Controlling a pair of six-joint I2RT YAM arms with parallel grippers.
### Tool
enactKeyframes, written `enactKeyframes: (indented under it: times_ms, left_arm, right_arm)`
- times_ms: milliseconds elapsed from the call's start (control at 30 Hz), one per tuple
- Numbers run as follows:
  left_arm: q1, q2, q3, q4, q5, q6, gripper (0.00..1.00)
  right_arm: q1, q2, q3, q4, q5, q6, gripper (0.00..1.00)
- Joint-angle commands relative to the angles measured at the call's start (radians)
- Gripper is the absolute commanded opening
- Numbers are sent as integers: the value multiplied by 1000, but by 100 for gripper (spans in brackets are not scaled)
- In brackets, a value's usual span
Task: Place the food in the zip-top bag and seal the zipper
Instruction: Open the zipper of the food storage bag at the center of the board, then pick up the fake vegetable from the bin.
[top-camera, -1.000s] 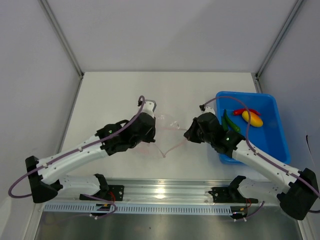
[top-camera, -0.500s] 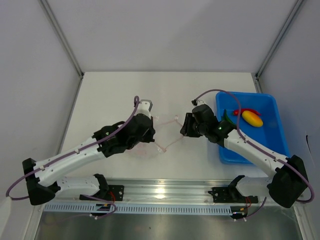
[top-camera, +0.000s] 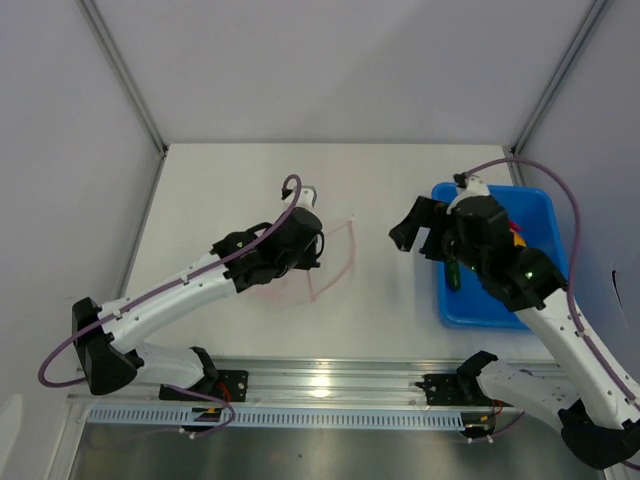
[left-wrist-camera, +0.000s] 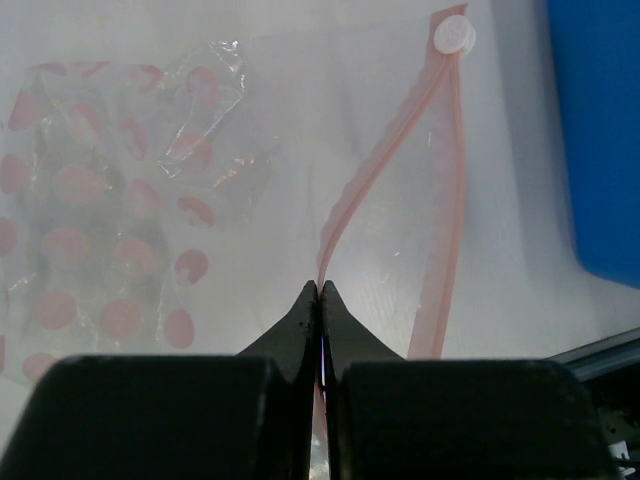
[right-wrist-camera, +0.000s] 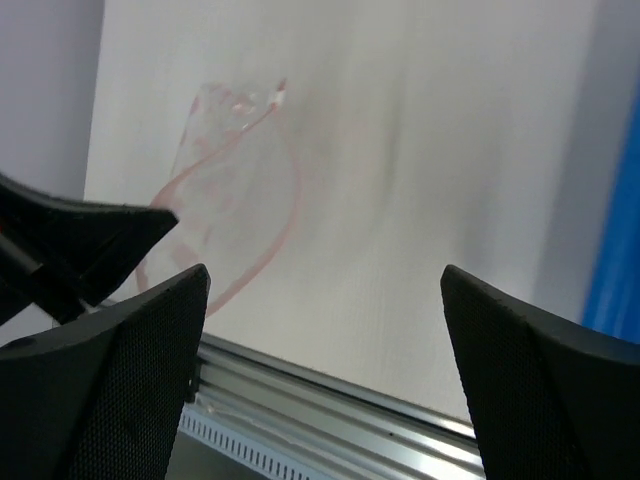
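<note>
Table (top-camera: 200, 185): L hand (left-wrist-camera: 320, 297) pinches zipper (left-wrist-camera: 386, 168) edge; R hand (right-wrist-camera: 322, 292) wide, apart.

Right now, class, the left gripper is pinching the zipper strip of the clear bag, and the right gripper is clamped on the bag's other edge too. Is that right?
Not quite. The left gripper does pinch the zipper of the zip-top bag, but the right gripper is open and touches nothing; the bag lies apart from it. The right wrist view shows this.
</note>
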Motion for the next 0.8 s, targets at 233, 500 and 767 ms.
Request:
enactKeyframes:
  times_ms: [233, 500, 767]
  left_arm:
    - [27, 20, 69, -1, 142, 29, 1]
    - [29, 4, 43, 12, 171, 63, 1]
    - [32, 36, 64, 44, 227, 75, 1]
  right_arm:
    - [-670, 88, 21, -89, -139, -109, 96]
    - [-813, 369, -89, 98, -218, -140, 86]
    - [-802, 550, -148, 225, -221, -151, 85]
